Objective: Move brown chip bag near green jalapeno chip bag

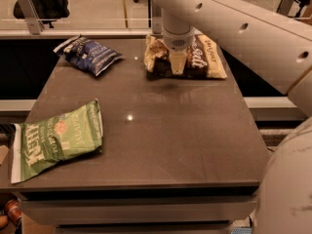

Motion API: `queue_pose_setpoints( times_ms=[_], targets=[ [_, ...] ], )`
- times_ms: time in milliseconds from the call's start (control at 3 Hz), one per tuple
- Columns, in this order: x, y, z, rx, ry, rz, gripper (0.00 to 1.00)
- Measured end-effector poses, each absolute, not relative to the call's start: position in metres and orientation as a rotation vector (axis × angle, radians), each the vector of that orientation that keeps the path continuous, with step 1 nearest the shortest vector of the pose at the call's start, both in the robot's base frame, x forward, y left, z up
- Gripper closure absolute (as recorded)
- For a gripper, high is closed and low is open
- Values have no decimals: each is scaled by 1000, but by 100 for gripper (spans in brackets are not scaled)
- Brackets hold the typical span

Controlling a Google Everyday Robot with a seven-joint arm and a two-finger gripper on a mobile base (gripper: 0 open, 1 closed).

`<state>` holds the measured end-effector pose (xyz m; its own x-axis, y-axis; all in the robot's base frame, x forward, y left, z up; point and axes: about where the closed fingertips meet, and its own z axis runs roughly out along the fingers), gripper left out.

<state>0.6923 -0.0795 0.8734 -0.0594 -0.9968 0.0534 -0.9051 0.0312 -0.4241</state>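
Observation:
The brown chip bag (204,57) lies at the table's far edge, right of centre, dark brown in the middle with tan ends and white script. My gripper (177,65) points down at a slant over the bag's left half, its tip just at the bag's near edge. The arm hides part of the bag. The green jalapeno chip bag (58,139) lies flat at the table's front left corner, far from the brown bag.
A dark blue chip bag (87,55) lies at the far left of the dark table (185,145). A glass rail and chairs stand behind the table. My arm's large white links fill the right side of the view.

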Motion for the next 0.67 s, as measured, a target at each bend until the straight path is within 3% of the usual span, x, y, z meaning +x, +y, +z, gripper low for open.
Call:
queue_pose_setpoints(
  times_ms=[667],
  targets=[
    [689,-80,892,-1943,2021,-519,86]
  ],
)
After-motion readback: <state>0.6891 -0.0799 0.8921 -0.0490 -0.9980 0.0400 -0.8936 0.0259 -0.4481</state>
